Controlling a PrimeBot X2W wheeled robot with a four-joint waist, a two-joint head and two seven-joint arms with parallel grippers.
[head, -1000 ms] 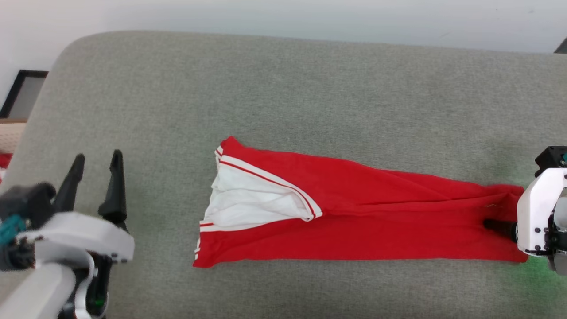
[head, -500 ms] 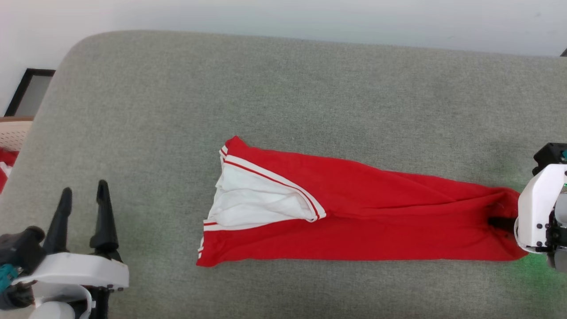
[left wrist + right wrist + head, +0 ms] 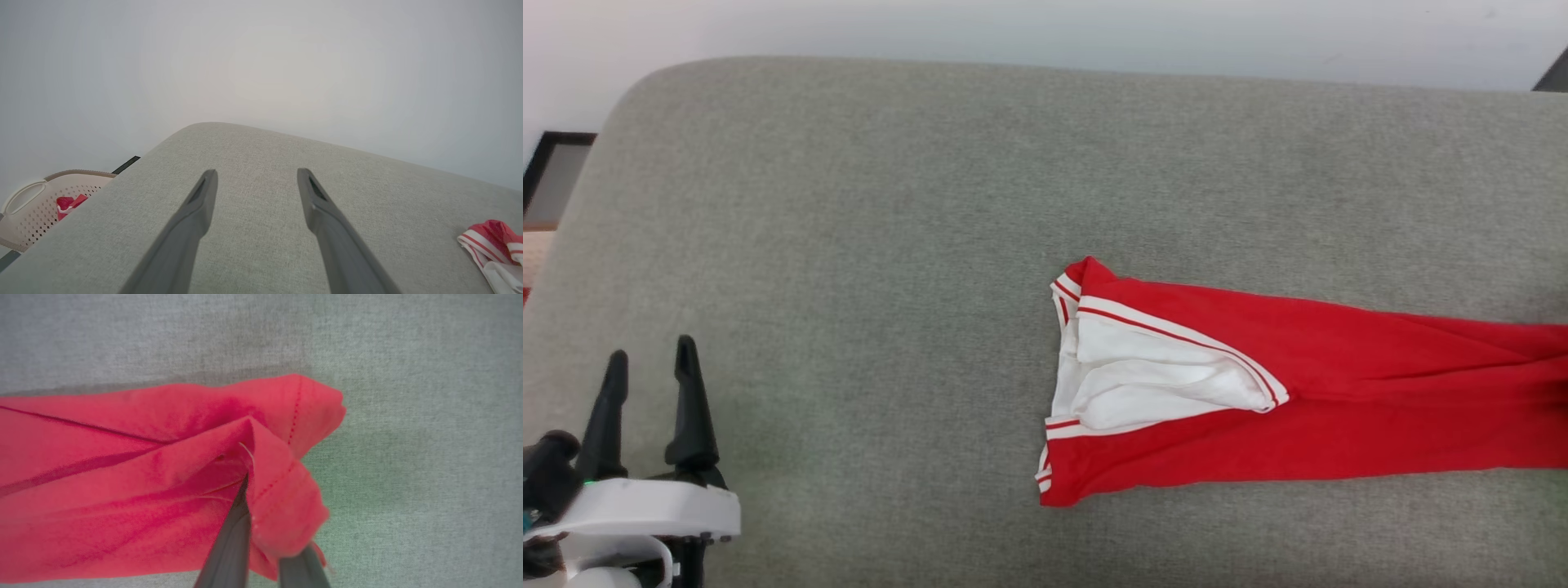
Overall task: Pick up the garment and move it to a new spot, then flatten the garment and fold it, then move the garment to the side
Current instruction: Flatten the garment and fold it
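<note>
While the right hand (image 3: 267, 522) clamps the garment (image 3: 1339, 367) by its three-o'clock hem alone, any drag may slip it free; the left hand (image 3: 651, 353) stands spread.

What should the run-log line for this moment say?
stage: garment folding | right gripper: shut on end of red garment | left gripper: open, holding nothing, over grey upholstered surface

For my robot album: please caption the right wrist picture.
Right gripper pinching the stitched end of the bright red jersey garment over grey woven upholstery.
</note>
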